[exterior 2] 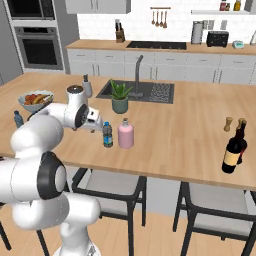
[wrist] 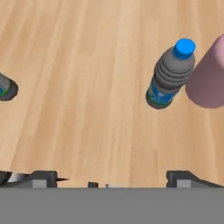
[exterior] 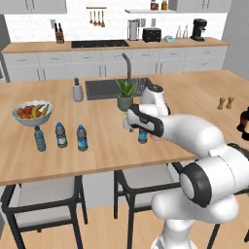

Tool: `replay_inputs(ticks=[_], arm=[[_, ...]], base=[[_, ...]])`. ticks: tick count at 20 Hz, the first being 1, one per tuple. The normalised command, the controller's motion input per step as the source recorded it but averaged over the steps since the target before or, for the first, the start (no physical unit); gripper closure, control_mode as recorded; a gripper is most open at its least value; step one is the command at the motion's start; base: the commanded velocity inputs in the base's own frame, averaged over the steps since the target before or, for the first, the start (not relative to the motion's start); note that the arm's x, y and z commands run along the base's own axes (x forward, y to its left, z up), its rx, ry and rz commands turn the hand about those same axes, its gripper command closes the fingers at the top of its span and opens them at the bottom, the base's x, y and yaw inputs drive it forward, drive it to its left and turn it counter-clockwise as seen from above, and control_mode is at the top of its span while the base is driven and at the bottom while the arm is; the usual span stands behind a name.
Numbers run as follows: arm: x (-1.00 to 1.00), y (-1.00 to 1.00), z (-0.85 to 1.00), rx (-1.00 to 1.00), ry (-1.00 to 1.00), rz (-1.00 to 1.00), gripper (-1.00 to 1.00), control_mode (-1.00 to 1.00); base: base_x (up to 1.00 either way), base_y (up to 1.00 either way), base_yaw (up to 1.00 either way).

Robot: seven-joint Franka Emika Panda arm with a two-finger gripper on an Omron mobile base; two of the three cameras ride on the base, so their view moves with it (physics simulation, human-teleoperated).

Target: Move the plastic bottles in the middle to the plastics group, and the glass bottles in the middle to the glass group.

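Observation:
One plastic bottle [exterior 2: 107, 134], dark with a blue label and a blue cap [wrist: 184, 47], stands mid-counter right beside the squat pink glass bottle [exterior 2: 125, 134]. In the hand view that plastic bottle [wrist: 168, 78] lies up and to the right, with the pink bottle [wrist: 209, 78] at the right edge. My gripper [wrist: 116, 179] hovers above the wood just left of them, open and empty; it also shows in the right base view [exterior 2: 96, 127]. The plastics group [exterior: 61, 135] stands at the left, a pale blue bottle [exterior: 39, 138] and two dark ones. The glass group [exterior 2: 234, 149] of dark bottles is far right.
A fruit bowl [exterior: 32, 112] sits behind the plastics group. A potted plant [exterior 2: 120, 97] and the sink [exterior 2: 137, 91] lie behind the middle bottles. Two wooden shakers [exterior 2: 228, 124] stand near the dark bottles. Another dark bottle [wrist: 6, 87] shows at the hand view's left edge.

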Motion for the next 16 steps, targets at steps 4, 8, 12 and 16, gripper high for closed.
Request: replay_inputs(ticks=[4, 8, 12, 16], arm=[[0.04, -0.19, 0.01, 0.05, -0.02, -0.17, -1.00, -1.00], [0.28, -0.09, 0.00, -0.09, -0.03, -0.05, -1.00, -1.00], [0.33, -0.26, 0.03, -0.05, 0.02, -0.08, -1.00, -1.00], [0.32, -0.48, 0.13, 0.00, 0.08, -0.14, -1.00, -1.00]], base=[[0.00, 0.00, 0.00], [0.00, 0.00, 0.00], [0.00, 0.00, 0.00], [0.00, 0.00, 0.00]])
